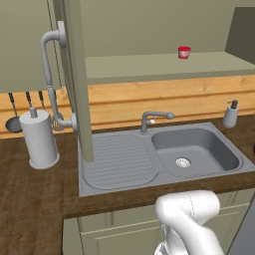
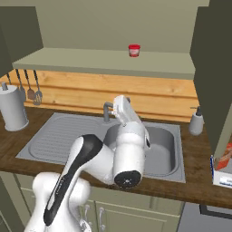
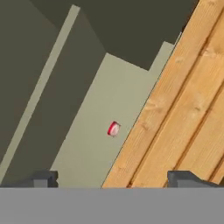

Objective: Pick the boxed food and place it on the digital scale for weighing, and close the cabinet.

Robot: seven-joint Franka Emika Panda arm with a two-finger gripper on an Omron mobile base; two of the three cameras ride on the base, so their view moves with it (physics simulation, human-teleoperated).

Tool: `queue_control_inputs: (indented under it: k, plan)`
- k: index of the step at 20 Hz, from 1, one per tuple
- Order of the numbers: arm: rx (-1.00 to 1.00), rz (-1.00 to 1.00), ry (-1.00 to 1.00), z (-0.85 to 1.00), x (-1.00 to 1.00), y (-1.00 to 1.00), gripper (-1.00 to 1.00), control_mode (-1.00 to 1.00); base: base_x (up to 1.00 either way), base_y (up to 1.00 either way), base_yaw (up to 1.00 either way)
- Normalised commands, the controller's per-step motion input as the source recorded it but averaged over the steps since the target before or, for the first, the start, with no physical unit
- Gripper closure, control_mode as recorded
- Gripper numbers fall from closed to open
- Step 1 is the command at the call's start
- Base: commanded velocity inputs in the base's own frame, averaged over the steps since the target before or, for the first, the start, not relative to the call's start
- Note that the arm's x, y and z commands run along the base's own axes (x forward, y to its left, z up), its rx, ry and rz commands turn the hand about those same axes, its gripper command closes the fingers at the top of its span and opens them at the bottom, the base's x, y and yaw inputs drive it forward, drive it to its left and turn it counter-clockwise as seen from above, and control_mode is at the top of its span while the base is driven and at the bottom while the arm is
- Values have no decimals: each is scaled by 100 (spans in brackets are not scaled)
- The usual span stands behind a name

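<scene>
The cabinet [image 1: 149, 30] hangs over the sink with both doors swung open: the left door [image 1: 74, 74] with its curved grey handle [image 1: 50, 74], and the right door [image 2: 213, 77]. At the right edge of the right base view, an orange-red carton, the boxed food [image 2: 225, 158], stands on the counter, partly cut off by the door and the frame. My gripper [image 3: 113, 178] is open and empty, raised over the sink and facing the cabinet's bottom shelf [image 3: 92, 144] and the wooden backsplash [image 3: 183, 109]. The digital scale is out of view.
A tiny red-lidded jar [image 1: 184, 52] sits on the cabinet shelf. Below are a steel sink [image 1: 194, 149] with a tap [image 1: 152, 119], a paper-towel roll [image 1: 39, 137], hanging utensils [image 1: 15, 117] and a soap dispenser [image 1: 231, 114]. The open left door juts out over the draining board.
</scene>
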Motion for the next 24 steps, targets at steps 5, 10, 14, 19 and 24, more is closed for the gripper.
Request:
queue_control_inputs:
  k: [5, 10, 14, 19, 24]
  plan:
    - [15, 21, 3, 54, -56, 77, -100, -100, 0, 0, 0]
    - [37, 7, -16, -35, -57, 56, -100, -100, 0, 0, 0]
    - [54, 13, -25, -20, -28, 56, -100, -100, 0, 0, 0]
    - [67, 26, -17, -25, 3, 35, -100, -100, 0, 0, 0]
    - [52, 24, -36, -38, 10, -7, -100, -100, 0, 0, 0]
